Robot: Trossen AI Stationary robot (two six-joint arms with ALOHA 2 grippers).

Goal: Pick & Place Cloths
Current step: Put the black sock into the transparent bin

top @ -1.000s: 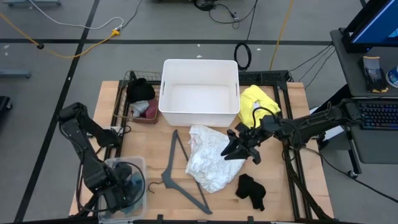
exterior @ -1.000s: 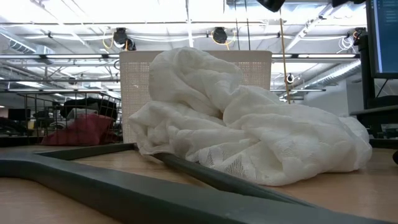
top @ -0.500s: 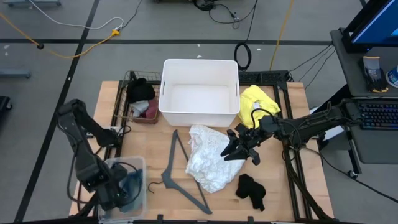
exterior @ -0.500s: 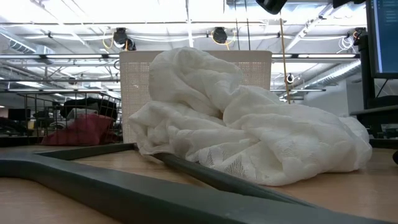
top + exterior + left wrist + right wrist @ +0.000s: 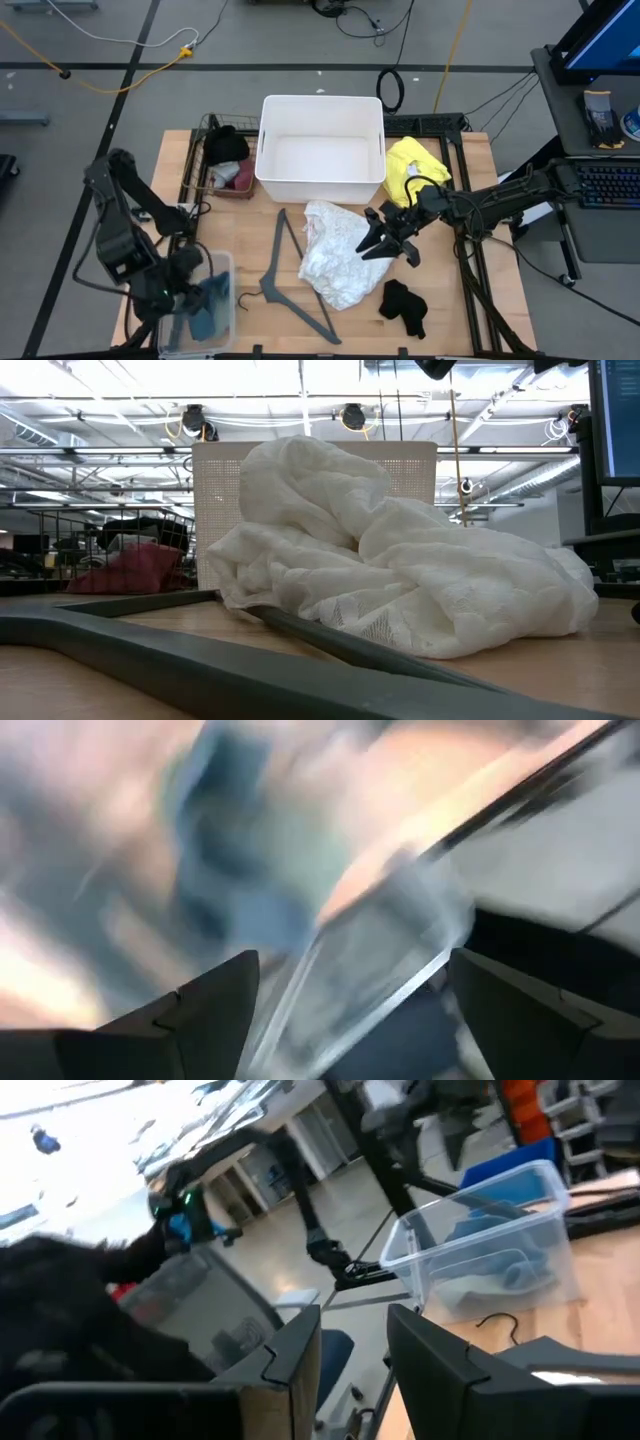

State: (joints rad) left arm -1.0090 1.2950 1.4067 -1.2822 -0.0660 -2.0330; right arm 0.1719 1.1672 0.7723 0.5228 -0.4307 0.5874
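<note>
Seven cloths counted across the table. Found the teal cloth (image 5: 210, 302) lying inside the clear bin (image 5: 226, 260) at the front left corner. Found the left gripper (image 5: 168, 290) just above that bin, fingers spread wide and holding nothing. Judged as the release step of one placement, with the drop complete.

Found the right gripper (image 5: 372, 240) hovering at the edge of the lacy white cloth (image 5: 335, 262), mid-table beside the grey hanger (image 5: 290, 282). Observed fingers only narrowly parted, nothing between them.

Noted loose on the boards: the black cloth (image 5: 403, 305) near the front edge and the yellow cloth (image 5: 415, 165) beside the white tub (image 5: 322, 98). Noted a maroon cloth (image 5: 240, 178), a grey one and another black one in the wire basket (image 5: 208, 125).

Recommended next: lift the left gripper clear of the bin wall without snagging the teal fabric. Then widen the right fingers, lower onto a raised fold of the lace, and clench well clear of the hanger arm underneath.
</note>
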